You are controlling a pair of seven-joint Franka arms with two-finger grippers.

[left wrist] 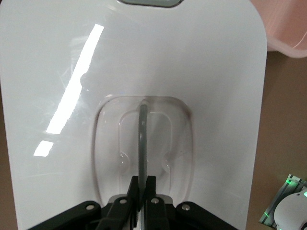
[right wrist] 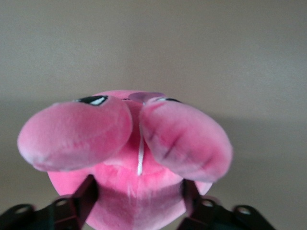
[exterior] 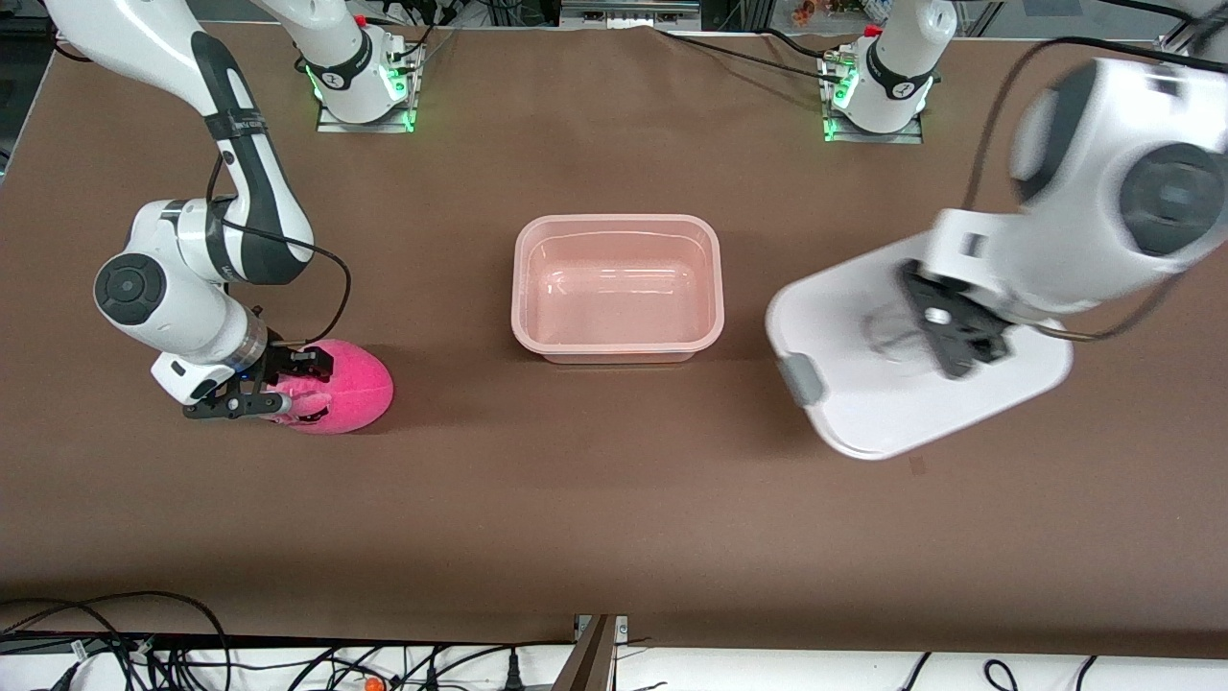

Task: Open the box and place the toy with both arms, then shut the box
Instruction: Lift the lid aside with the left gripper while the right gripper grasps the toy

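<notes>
The box [exterior: 619, 223], a pale pink tub, stands open and empty at the table's middle. Its white lid [exterior: 863, 403] [left wrist: 201, 62] hangs tilted over the table toward the left arm's end. My left gripper [exterior: 952, 336] [left wrist: 143, 184] is shut on the lid's clear centre handle [left wrist: 142, 139]. The hot-pink plush toy [exterior: 350, 384] [right wrist: 134, 158] lies on the table toward the right arm's end. My right gripper [exterior: 299, 386] [right wrist: 139, 196] straddles it, and its fingers [right wrist: 86, 196] are still wide open, closing toward the plush.
A grey clip [exterior: 801, 379] juts from the lid's edge on the side toward the box. Both arm bases [exterior: 360, 72] stand along the table edge farthest from the front camera. Cables [exterior: 115, 633] trail past the nearest table edge.
</notes>
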